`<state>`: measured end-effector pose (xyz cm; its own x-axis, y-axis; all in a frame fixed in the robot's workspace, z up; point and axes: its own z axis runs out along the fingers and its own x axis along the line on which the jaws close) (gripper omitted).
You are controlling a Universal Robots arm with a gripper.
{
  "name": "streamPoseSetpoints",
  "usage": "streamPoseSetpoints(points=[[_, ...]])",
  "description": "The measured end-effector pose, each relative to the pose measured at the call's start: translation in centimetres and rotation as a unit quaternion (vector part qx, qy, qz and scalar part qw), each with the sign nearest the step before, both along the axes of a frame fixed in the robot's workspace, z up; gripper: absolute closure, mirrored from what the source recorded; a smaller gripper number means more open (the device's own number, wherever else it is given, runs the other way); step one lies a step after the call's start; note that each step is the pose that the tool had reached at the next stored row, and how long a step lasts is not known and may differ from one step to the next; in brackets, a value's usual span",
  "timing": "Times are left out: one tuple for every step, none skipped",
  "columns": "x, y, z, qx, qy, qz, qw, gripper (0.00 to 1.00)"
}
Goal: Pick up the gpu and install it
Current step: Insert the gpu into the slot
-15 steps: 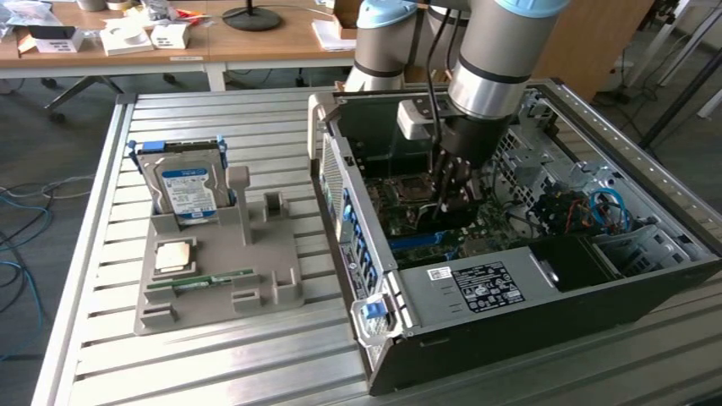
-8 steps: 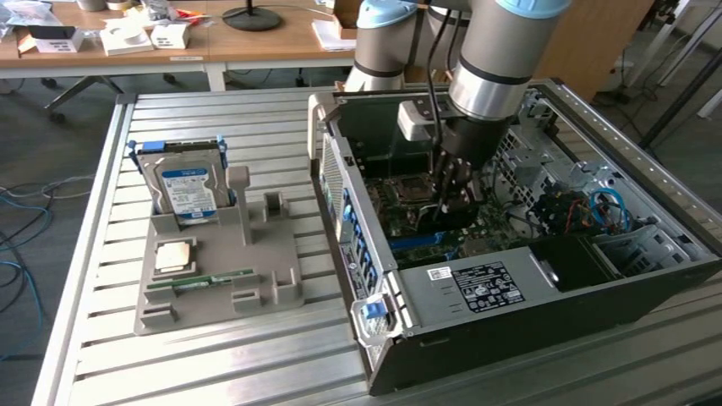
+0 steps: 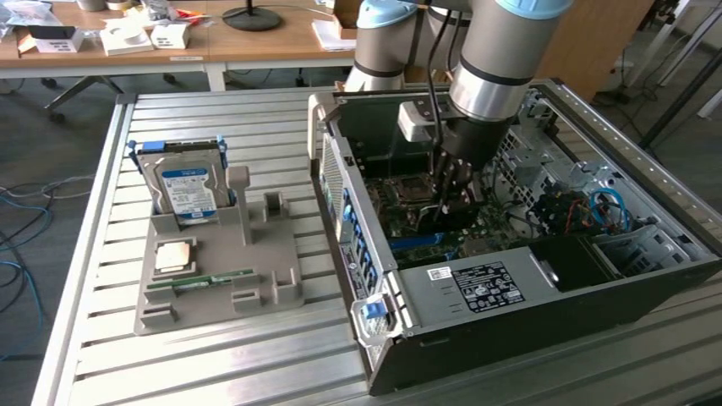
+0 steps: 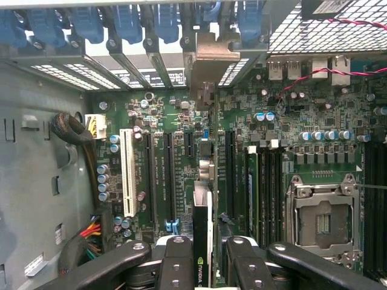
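The thin dark gpu (image 4: 201, 235) stands on edge over the motherboard slots (image 4: 169, 175).

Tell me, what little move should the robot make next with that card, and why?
Probably ease the gpu straight down toward the motherboard. The pincer grips it edge-on inside the computer case, its metal bracket by the rear slot openings. Whether it is seated yet, I cannot tell.
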<state>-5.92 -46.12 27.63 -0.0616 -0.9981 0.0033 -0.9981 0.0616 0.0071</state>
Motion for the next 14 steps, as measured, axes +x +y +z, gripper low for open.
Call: streamPoseSetpoints(points=[[-0.05, 0.0, 0.0, 0.0, 0.0, 0.0, 1.0, 0.74], [-0.11, 0.0, 0.0, 0.0, 0.0, 0.0, 1.0, 0.74], [-0.16, 0.0, 0.0, 0.0, 0.0, 0.0, 1.0, 0.74], [-0.18, 0.0, 0.0, 0.0, 0.0, 0.0, 1.0, 0.74], [-0.18, 0.0, 0.0, 0.0, 0.0, 0.0, 1.0, 0.74], [-0.18, 0.0, 0.0, 0.0, 0.0, 0.0, 1.0, 0.74], [-0.19, 0.0, 0.0, 0.0, 0.0, 0.0, 1.0, 0.74], [-0.2, 0.0, 0.0, 0.0, 0.0, 0.0, 1.0, 0.74], [-0.24, 0.0, 0.0, 0.0, 0.0, 0.0, 1.0, 0.74], [-0.28, 0.0, 0.0, 0.0, 0.0, 0.0, 1.0, 0.74], [-0.31, 0.0, -0.01, 0.0001, 0.0, 0.0, 1.0, 0.74], [-0.34, 0.0, -0.01, 0.0, 0.0, 0.0, 1.0, 0.74], [-0.35, 0.0, -0.01, 0.0, 0.0, 0.0, 1.0, 0.74], [-0.36, 0.0, 0.0, 0.0, 0.0, 0.0, 1.0, 0.74]])
